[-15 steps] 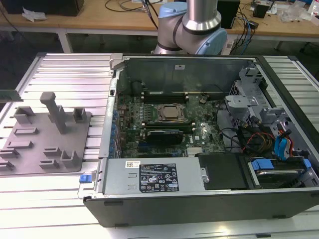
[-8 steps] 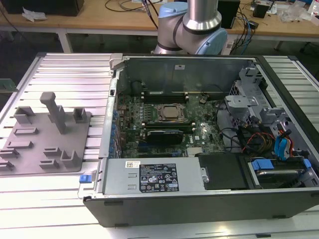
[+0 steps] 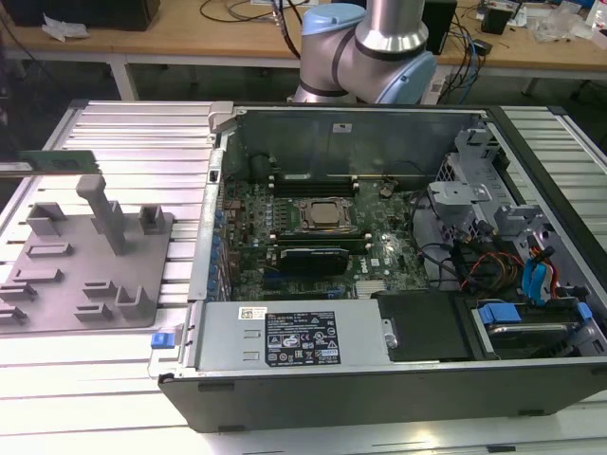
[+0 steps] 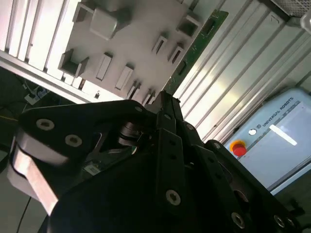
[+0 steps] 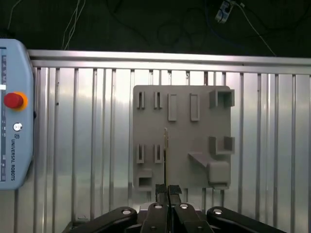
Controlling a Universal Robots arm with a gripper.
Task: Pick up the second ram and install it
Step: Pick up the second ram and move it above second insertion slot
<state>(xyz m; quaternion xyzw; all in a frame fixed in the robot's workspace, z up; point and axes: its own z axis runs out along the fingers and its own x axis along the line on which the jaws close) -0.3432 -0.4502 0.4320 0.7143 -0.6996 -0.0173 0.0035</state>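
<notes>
Black end effector (image 5: 167, 188), clenched on the second ram (image 4: 195, 51), a narrow green circuit-board stick held over the grey slotted fixture plate (image 5: 194, 141). The plate lies on a ribbed metal surface (image 5: 87, 145), beside an open computer case (image 3: 285, 398).

Arm (image 3: 389, 28): silver tube, pale blue joint housings. Gripper (image 5: 168, 188): matte black linkage bars flanking the jaws; round-headed silver screws (image 5: 126, 212) at pivots behind them, seen in both wrist views.
</notes>
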